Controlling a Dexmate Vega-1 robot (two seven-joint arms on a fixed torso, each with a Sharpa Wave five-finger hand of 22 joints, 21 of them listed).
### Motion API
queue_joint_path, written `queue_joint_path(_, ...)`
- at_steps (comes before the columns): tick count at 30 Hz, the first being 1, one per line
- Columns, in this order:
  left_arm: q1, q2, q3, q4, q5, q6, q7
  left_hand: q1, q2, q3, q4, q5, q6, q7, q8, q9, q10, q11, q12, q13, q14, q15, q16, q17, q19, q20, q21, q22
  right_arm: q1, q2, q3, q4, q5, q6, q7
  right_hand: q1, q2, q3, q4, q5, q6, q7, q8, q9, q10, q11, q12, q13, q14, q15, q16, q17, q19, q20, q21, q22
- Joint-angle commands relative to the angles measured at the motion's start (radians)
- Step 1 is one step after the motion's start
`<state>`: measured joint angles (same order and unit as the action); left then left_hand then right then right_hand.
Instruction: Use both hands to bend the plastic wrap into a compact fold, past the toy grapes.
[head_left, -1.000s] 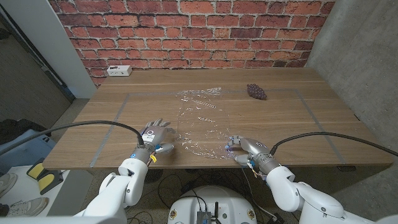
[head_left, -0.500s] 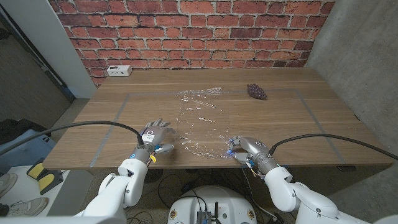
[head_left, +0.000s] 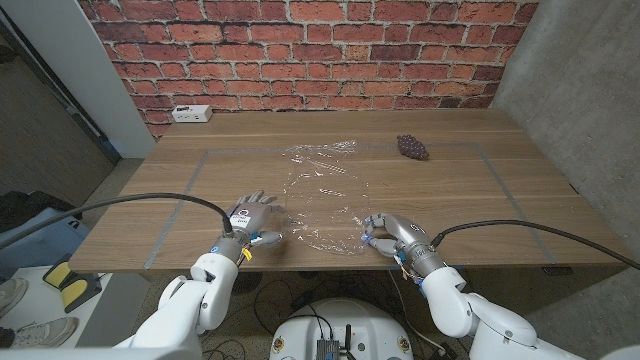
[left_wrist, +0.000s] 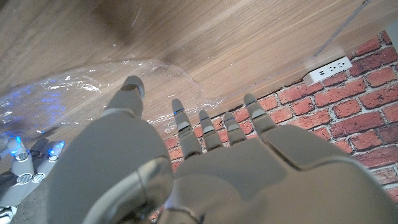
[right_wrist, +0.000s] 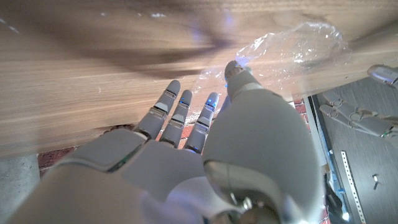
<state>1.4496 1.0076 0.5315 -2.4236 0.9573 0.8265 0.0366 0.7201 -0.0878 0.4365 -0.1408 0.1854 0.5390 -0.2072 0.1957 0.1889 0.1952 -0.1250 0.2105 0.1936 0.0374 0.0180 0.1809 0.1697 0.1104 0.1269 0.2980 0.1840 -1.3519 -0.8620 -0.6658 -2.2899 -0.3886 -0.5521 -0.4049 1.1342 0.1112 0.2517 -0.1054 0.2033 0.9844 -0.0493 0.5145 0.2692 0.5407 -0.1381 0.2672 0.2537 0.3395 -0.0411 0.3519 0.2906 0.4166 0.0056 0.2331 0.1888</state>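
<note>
A clear, crinkled plastic wrap (head_left: 322, 195) lies spread on the middle of the wooden table (head_left: 500, 190); it also shows in the wrist views (left_wrist: 81, 84) (right_wrist: 292, 46). Dark purple toy grapes (head_left: 411, 147) sit beyond it at the far right. My left hand (head_left: 250, 216) (left_wrist: 186, 168) is open with fingers spread, its fingertips at the wrap's near left edge. Only partly open, my right hand (head_left: 386, 233) (right_wrist: 217, 143) is at the wrap's near right corner, where its thumb reaches the film. Neither hand has the film gathered in it.
A white power strip (head_left: 189, 114) (left_wrist: 328, 67) lies at the table's far left, against the brick wall (head_left: 320, 50). Grey tape lines (head_left: 185, 190) mark the tabletop. Each wrist view catches the other hand, the right (left_wrist: 25, 165) and the left (right_wrist: 367, 118).
My right hand has crept a little left and forward onto the wrap's near right corner. The left hand, the wrap and the grapes have stayed put.
</note>
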Motion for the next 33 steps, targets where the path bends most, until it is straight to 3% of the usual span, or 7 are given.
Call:
queue_joint_path(1, -0.019, 0.01, 0.003, 0.005, -0.014, -0.012, -0.043, 0.003, -0.011, -0.006, 0.0, 0.012, 0.012, -0.008, 0.002, 0.001, -0.005, 0.001, -0.002, 0.003, -0.007, 0.0, -0.001, 0.004, -0.008, 0.009, -0.003, 0.003, -0.026, 0.068, 0.041, 0.039, 0.04, 0.086, -0.093, 0.002, 0.014, -0.005, -0.005, 0.003, 0.013, 0.037, 0.013, 0.012, 0.018, 0.008, 0.011, 0.001, 0.014, -0.125, 0.009, 0.004, 0.004, 0.009, 0.005, 0.003)
queue_joint_path(8, -0.055, 0.001, 0.04, 0.028, 0.042, -0.007, -0.082, 0.039, -0.001, -0.004, -0.012, 0.024, 0.055, -0.012, 0.017, 0.003, 0.003, -0.006, 0.002, 0.003, 0.001, -0.001, 0.004, 0.004, 0.007, 0.003, -0.005, 0.002, -0.026, 0.077, 0.057, 0.042, 0.06, 0.104, -0.091, 0.007, 0.022, -0.006, -0.011, 0.007, 0.008, 0.054, 0.017, 0.021, 0.028, 0.015, 0.013, 0.004, 0.019, -0.122, 0.015, 0.006, 0.004, 0.012, 0.006, 0.003)
queue_joint_path(15, -0.094, -0.006, 0.06, 0.052, 0.078, -0.019, -0.135, 0.087, 0.012, 0.0, -0.024, 0.03, 0.103, -0.014, 0.03, 0.004, 0.013, -0.003, 0.006, 0.002, 0.011, -0.007, 0.006, 0.003, 0.025, -0.001, -0.007, 0.002, -0.026, 0.075, 0.066, 0.043, 0.068, 0.113, -0.084, 0.008, 0.026, -0.009, -0.013, 0.008, 0.005, 0.054, 0.02, 0.028, 0.032, 0.019, 0.013, 0.007, 0.019, -0.121, 0.018, 0.007, 0.002, 0.013, 0.005, 0.003)
queue_joint_path(21, -0.126, -0.019, 0.067, 0.087, 0.073, -0.087, -0.121, 0.129, 0.02, 0.004, -0.03, 0.03, 0.137, -0.014, 0.036, 0.005, 0.028, -0.011, 0.01, 0.002, 0.026, -0.027, 0.009, 0.002, 0.045, -0.009, -0.007, 0.001, -0.026, 0.075, 0.076, 0.046, 0.081, 0.119, -0.079, 0.011, 0.026, -0.01, -0.018, 0.009, 0.007, 0.056, 0.024, 0.032, 0.034, 0.022, 0.013, 0.008, 0.02, -0.12, 0.018, 0.006, 0.0, 0.016, 0.005, 0.003)
queue_joint_path(29, -0.174, -0.015, 0.063, 0.082, 0.025, -0.137, -0.224, 0.157, 0.026, 0.002, -0.028, 0.025, 0.174, -0.013, 0.043, 0.005, 0.033, -0.01, 0.011, 0.001, 0.027, -0.029, 0.006, 0.002, 0.05, -0.014, -0.012, 0.001, -0.027, 0.079, 0.084, 0.051, 0.084, 0.12, -0.087, 0.01, 0.027, -0.01, -0.019, 0.01, 0.004, 0.056, 0.025, 0.034, 0.037, 0.024, 0.014, 0.01, 0.021, -0.122, 0.018, 0.004, -0.001, 0.017, 0.005, 0.003)
queue_joint_path(33, -0.201, -0.017, 0.088, 0.072, 0.07, -0.123, -0.31, 0.186, 0.031, -0.005, -0.027, 0.019, 0.257, -0.011, 0.066, 0.008, 0.036, -0.012, 0.01, 0.001, 0.028, -0.03, 0.004, 0.002, 0.058, -0.019, -0.019, 0.001, -0.028, 0.082, 0.092, 0.056, 0.093, 0.129, -0.093, 0.009, 0.027, -0.01, -0.019, 0.01, 0.005, 0.057, 0.026, 0.034, 0.038, 0.025, 0.014, 0.01, 0.022, -0.121, 0.017, 0.003, -0.002, 0.018, 0.005, 0.003)
